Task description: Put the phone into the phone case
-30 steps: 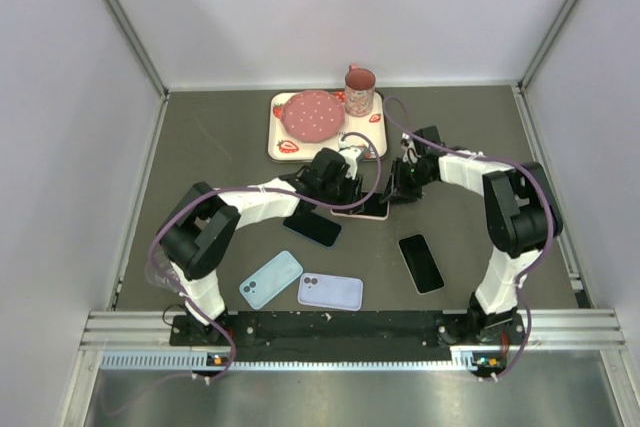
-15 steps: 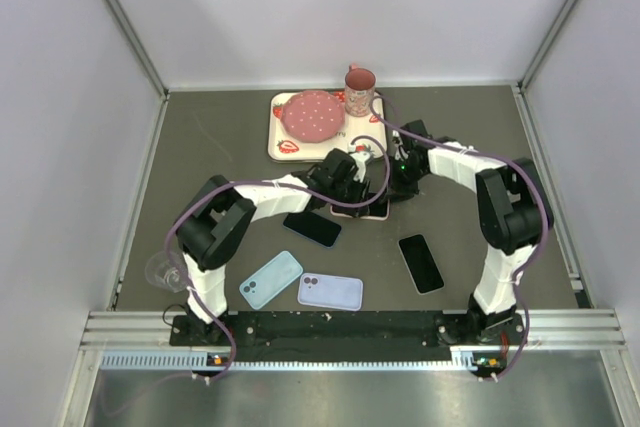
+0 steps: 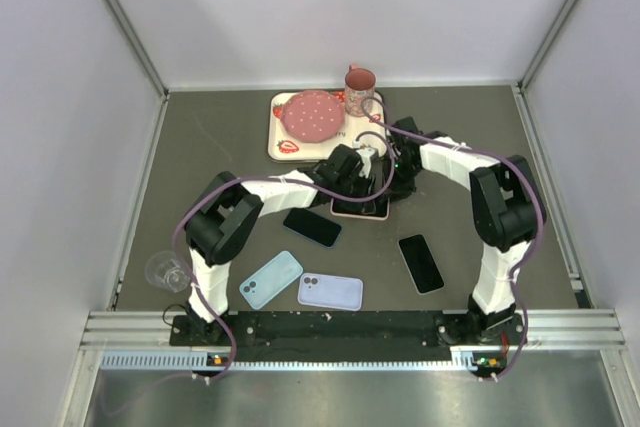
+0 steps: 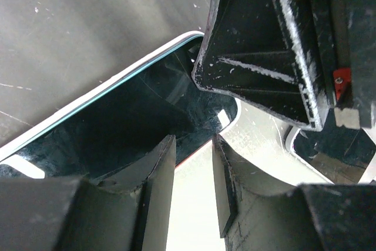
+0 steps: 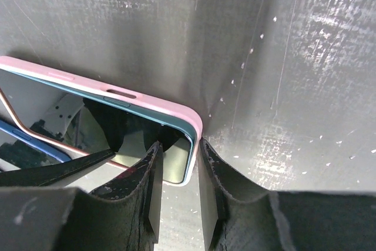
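Phone (image 3: pixel 362 207), dark screen up, lies in the pink phone case (image 5: pixel 154 101) mid-tabletop (image 3: pixel 480 147), just on the near side of the strawberry tray (image 3: pixel 278 142) by the far edge. Right pincer (image 5: pixel 179 145) straddles the case's corner, fingers narrowly apart, one over the screen and one outside the rim. Left pincer (image 4: pixel 194 140) stands slightly parted over the screen. Whether either truly pinches, I cannot tell.

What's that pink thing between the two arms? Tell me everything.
It is a pink phone case, smooth and rubbery-looking, with rounded corners and side buttons. A phone with a teal edge and glossy dark screen sits in it, face up. It lies flat on the dark table. The right tool straddles one corner; the left tool hangs over the screen.
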`<act>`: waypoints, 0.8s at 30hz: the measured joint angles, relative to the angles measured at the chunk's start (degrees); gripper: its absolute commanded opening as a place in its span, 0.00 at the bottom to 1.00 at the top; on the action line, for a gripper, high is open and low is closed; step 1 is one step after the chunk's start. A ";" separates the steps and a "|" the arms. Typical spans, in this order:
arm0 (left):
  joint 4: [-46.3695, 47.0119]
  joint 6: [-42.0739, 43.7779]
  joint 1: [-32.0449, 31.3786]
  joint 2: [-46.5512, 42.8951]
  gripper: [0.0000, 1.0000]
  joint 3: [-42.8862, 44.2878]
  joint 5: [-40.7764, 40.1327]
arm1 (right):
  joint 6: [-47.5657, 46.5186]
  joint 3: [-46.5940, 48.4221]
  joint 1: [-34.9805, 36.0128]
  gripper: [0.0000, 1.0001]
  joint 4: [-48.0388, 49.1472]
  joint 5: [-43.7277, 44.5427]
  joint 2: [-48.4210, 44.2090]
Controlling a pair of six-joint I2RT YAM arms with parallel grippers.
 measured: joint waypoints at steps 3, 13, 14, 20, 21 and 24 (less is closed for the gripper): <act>-0.15 -0.48 0.00 0.61 0.38 0.79 0.07 | -0.17 1.09 0.57 0.27 -1.29 1.40 0.59; -0.33 -1.01 -0.04 2.23 0.38 2.73 -0.04 | -0.52 3.58 1.27 0.27 -3.85 3.13 2.58; -0.33 -1.05 -0.04 2.25 0.38 2.78 -0.07 | -0.55 3.69 1.29 0.27 -4.04 3.15 2.67; -0.35 -1.05 -0.04 2.25 0.38 2.80 -0.35 | -0.57 4.28 2.05 0.28 -4.59 4.76 3.04; -0.33 -1.05 -0.04 2.21 0.38 2.80 -0.48 | -0.57 4.48 2.36 0.28 -4.79 5.38 3.04; -0.15 -1.01 -0.04 1.81 0.40 2.54 -1.38 | -0.96 5.09 3.04 0.29 -5.33 6.67 2.91</act>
